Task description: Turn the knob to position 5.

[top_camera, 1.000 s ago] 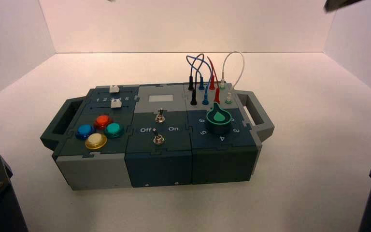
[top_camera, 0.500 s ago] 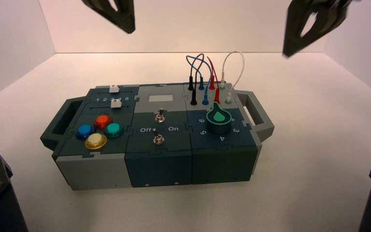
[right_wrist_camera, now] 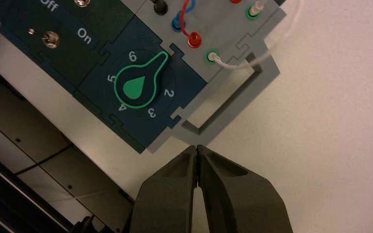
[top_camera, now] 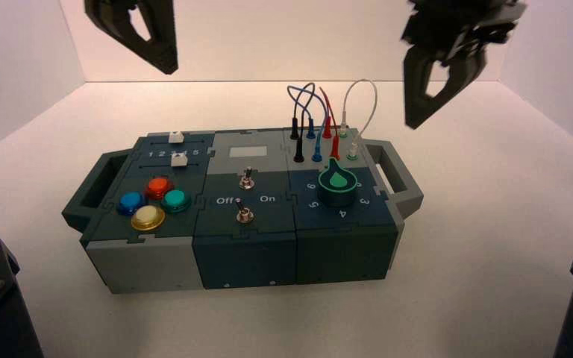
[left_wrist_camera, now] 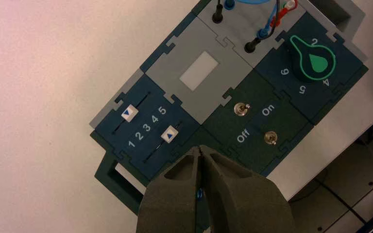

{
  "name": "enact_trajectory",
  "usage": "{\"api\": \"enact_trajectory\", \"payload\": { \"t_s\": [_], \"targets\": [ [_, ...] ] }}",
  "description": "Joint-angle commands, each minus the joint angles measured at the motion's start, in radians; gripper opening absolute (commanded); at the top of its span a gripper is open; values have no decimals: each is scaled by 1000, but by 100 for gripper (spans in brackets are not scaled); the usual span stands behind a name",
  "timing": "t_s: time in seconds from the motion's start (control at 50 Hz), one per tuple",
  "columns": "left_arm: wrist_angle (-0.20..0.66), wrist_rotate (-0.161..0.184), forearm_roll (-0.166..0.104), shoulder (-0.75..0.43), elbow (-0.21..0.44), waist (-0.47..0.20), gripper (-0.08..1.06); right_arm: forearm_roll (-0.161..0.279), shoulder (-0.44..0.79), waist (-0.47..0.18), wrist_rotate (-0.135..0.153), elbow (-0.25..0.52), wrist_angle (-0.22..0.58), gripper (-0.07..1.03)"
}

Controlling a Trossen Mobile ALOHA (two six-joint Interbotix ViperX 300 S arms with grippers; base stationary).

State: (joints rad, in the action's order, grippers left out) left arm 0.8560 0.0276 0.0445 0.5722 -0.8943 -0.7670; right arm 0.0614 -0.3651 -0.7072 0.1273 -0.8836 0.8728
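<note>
While left gripper [top_camera: 166, 68] and right gripper [top_camera: 412, 123] hang raised, fingertips together: one green knob [top_camera: 338, 181], box's [top_camera: 246, 261] near right panel, pointer between 6 [right_wrist_camera: 132, 57] and 2 [right_wrist_camera: 169, 93], off the 5 [right_wrist_camera: 111, 78]

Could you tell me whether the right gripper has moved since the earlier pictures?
Yes; in the high view, the right gripper has come down and leftward, nearer the box's white wire.
</note>
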Motion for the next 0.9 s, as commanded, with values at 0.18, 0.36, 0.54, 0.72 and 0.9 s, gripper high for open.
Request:
{"api": "enact_trajectory", "payload": {
  "t_s": [0.18,0.36,0.54,0.72,0.9],
  "targets": [
    [6,-15,20,17,11,11,-3,-29,77,-46,46,46,-28,-2],
    [18,-20,48,-2,25,11,-3,-44,129,-60,77,75,-34,-2],
    [20,-25,81,-11,34,11,-3,-46,183,-75,126,95,-35,-2],
    [28,-35,87,-18,41,11,-3,-46,239,-83,163,117,-34,-2],
    [29,-46,89,-26,44,11,-3,-46,293,-84,183,140,-34,-2]
  ]
}}
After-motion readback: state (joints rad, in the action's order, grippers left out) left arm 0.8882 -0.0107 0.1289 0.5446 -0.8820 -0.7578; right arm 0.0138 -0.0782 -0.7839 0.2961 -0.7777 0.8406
